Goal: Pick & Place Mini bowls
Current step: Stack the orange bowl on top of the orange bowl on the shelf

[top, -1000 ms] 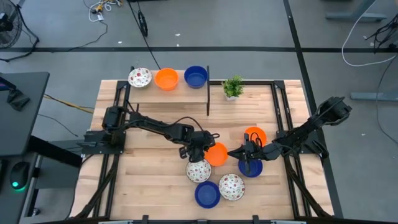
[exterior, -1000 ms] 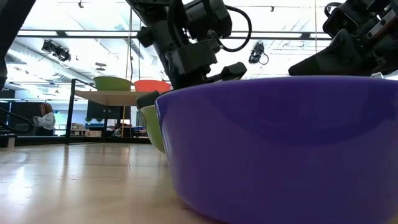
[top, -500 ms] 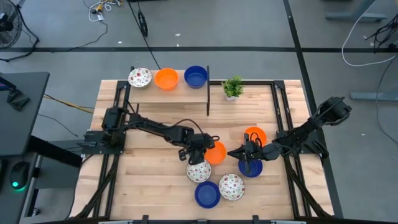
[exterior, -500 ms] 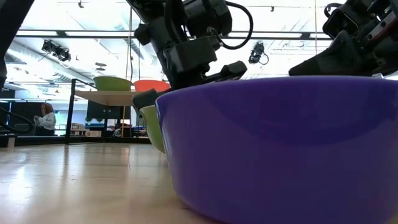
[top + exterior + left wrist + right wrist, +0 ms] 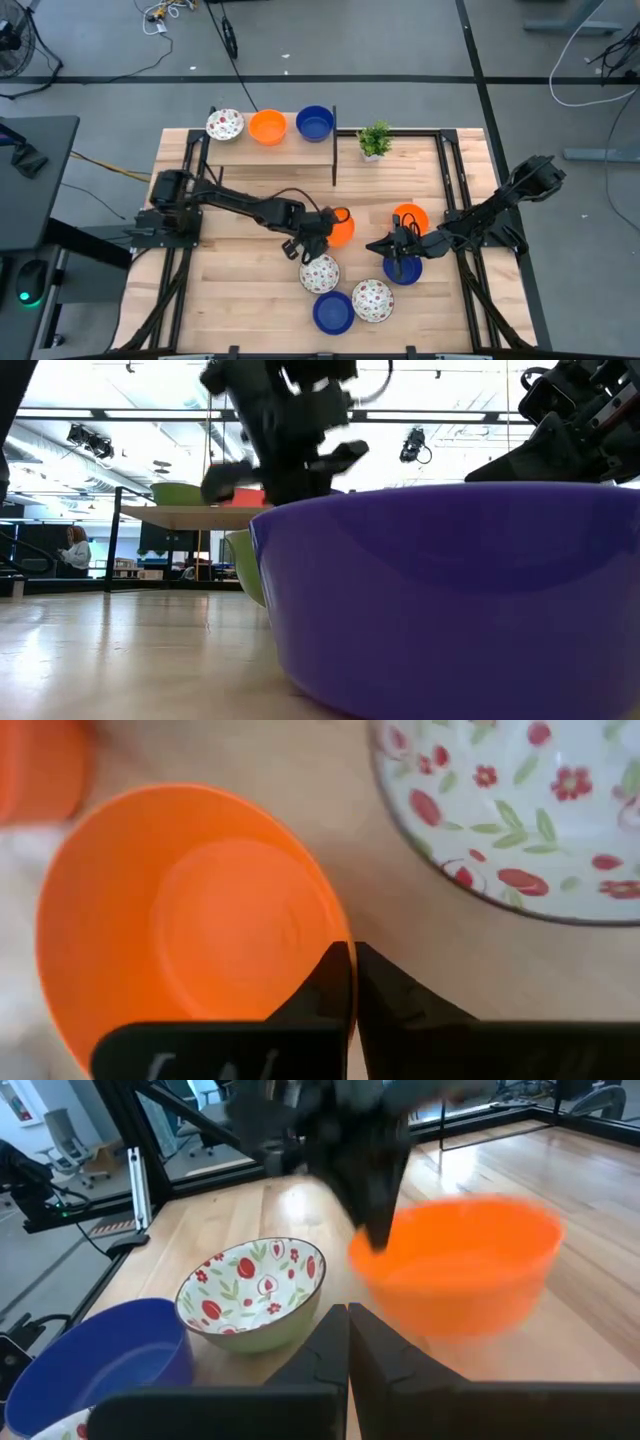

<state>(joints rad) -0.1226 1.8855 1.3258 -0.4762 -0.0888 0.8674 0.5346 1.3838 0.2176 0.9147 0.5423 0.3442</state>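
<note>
Looking down from the high view: left hand [image 5: 322, 228] mid-bench [image 5: 240, 290], pinching the rim of an orange bowl [image 5: 341, 227], floral bowl [image 5: 319, 273] just below it; right hand [image 5: 385, 245] pressed together, empty, beside a blue bowl [image 5: 403, 268] and a second orange bowl [image 5: 409, 216]; three more bowls on the rear shelf [image 5: 270, 142]. Low view: orange bowl [image 5: 240, 497] off the bench under the left hand, big blue bowl [image 5: 450, 600] up close. Left wrist view: fingertips [image 5: 338, 982] clamped on the orange rim [image 5: 190, 920], floral bowl [image 5: 530, 810] beyond. Right wrist view: fingers [image 5: 345, 1345] closed on nothing, orange bowl [image 5: 455, 1265] ahead, raised.
</note>
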